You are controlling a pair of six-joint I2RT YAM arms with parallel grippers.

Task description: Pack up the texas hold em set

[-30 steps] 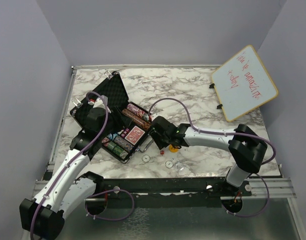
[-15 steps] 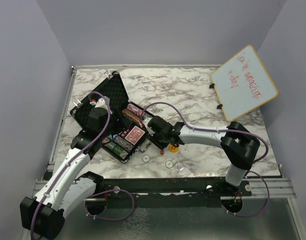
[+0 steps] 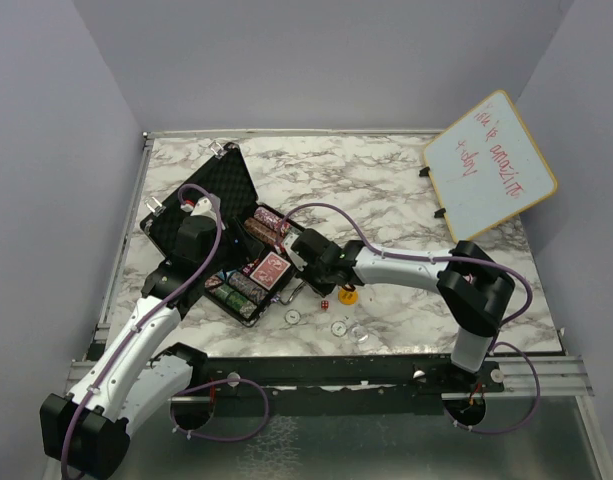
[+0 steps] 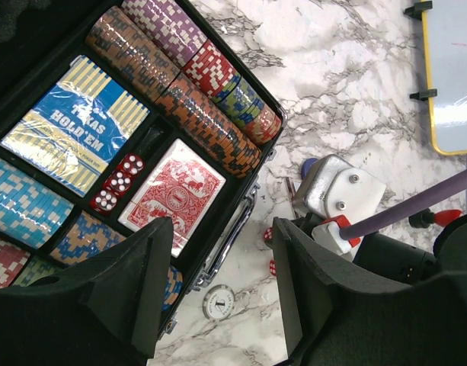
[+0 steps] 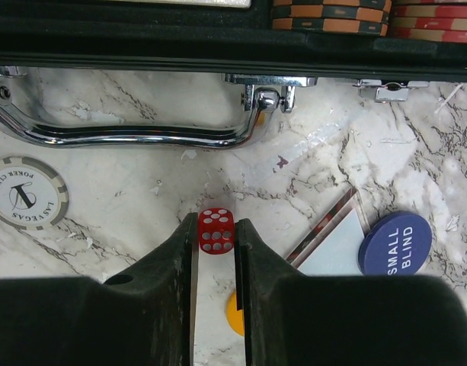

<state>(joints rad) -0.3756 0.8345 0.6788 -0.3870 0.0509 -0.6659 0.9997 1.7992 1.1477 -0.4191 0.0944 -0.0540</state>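
Texas hold em set: black case (image 3: 222,190) lies open on the left of the marble surface (image 3: 386,180), with chip stacks (image 4: 210,130) and 3 dice (image 4: 119,181) inside. The right wrist view cuts off its interior. Right fingers (image 5: 172,297) pinch 1 red die (image 5: 215,230) beside the case handle (image 5: 134,137) and half cover a yellow button (image 5: 235,313); the top view hides this grip. Left fingers (image 4: 142,290) hang wide apart over the case, empty. Since 1 second ago the right arm has shifted toward the case and its fingers have narrowed; the left arm is unchanged.
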